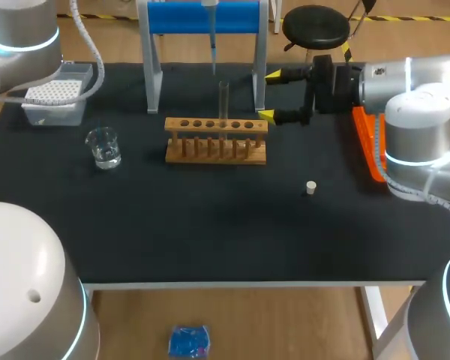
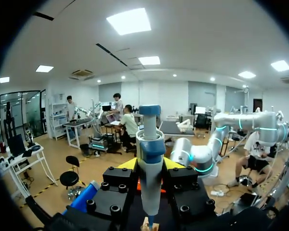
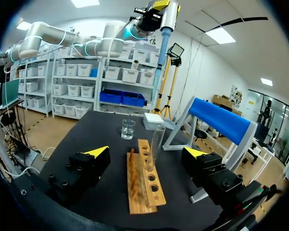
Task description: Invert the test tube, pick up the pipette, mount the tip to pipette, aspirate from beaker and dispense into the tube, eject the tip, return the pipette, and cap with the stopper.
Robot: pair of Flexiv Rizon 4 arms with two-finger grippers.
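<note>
Dark tabletop [image 1: 210,225]; right end effector [image 1: 267,94] spread, left end effector [image 2: 150,166] pinching half-hidden pipette [image 2: 149,142].

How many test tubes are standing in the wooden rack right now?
1. One clear test tube stands upright in a middle hole of the wooden rack; the other holes look empty.

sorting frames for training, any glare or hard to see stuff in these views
Head view: even light, glass test tube and beaker faint on the black table. Left wrist view: ceiling panels glare above the pipette. Right wrist view: fisheye bows the table edge.
</note>
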